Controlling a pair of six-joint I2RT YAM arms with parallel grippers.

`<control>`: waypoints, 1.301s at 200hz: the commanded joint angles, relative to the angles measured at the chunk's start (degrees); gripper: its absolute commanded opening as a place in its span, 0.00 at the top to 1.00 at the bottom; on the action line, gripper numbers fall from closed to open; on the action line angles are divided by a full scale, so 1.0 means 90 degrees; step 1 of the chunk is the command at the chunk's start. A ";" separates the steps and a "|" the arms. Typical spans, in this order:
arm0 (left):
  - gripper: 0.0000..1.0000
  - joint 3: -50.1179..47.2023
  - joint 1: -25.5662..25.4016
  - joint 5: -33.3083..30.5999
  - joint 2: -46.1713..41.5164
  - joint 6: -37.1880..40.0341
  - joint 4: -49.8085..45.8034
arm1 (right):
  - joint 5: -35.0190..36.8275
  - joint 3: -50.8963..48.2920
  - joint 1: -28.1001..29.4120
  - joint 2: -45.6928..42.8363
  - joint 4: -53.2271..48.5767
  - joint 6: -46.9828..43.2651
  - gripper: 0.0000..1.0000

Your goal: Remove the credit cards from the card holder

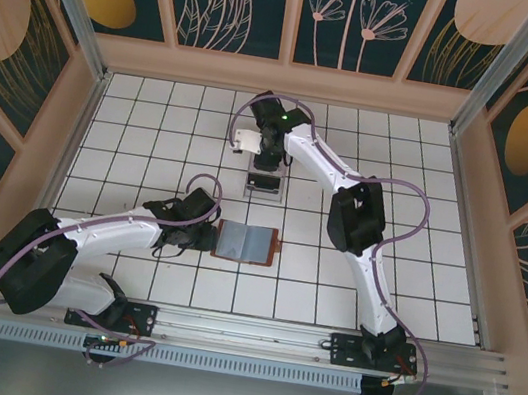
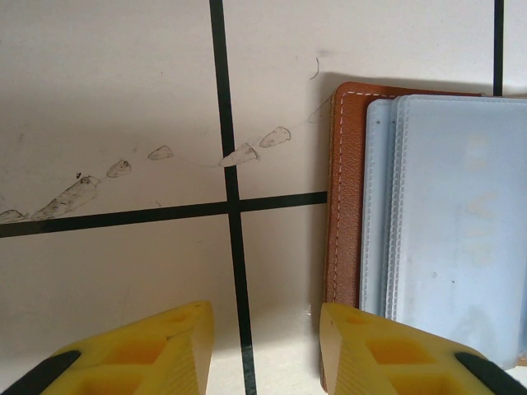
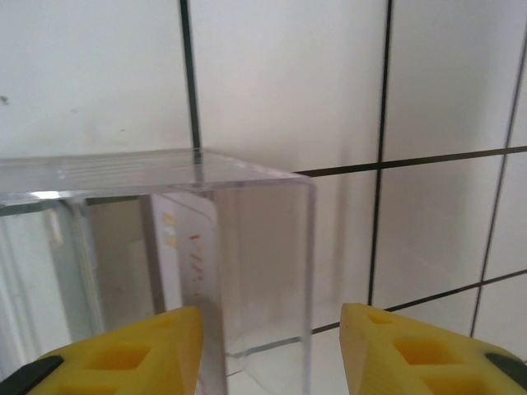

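White tiled tabletop [image 1: 155, 119] carries open card holder [image 1: 245, 243]; left end effector [image 2: 265, 319] released at its left edge; right end effector [image 3: 270, 319] released over clear tray [image 3: 263, 247].

The top camera looks down from behind the arm bases [image 1: 118, 315] over the whole tiled table [image 1: 277, 301]. Both wrist cameras sit close: the left at the edge of the card holder [image 2: 342, 189], the right at the clear tray [image 3: 247, 247]. Both things also show from above.
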 commanded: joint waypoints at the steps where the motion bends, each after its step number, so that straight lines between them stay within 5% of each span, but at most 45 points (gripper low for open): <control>1: 0.60 0.0058 0.0014 -0.0100 0.0011 -0.0085 -0.0033 | 0.0324 -0.0063 0.0012 -0.0259 0.0393 0.0038 0.52; 66: 0.60 0.0127 0.0014 -0.0005 0.0130 -0.0085 0.0138 | 0.0102 -0.0803 0.0013 -0.1111 0.1199 0.1393 0.57; 102: 0.61 0.0088 0.0014 0.0370 0.0325 -0.0085 0.0438 | -0.0312 -0.1509 0.0016 -0.1655 0.1468 0.3081 0.63; 188: 0.61 -0.0068 0.0010 0.1241 0.0520 -0.0227 0.1183 | -0.1195 -0.5125 0.0060 -0.3852 0.3585 0.7355 0.72; 260: 0.62 -0.0029 0.0010 0.0621 -0.0023 -0.0287 0.0730 | -0.1722 -0.6194 0.0196 -0.4656 0.3489 1.0148 0.80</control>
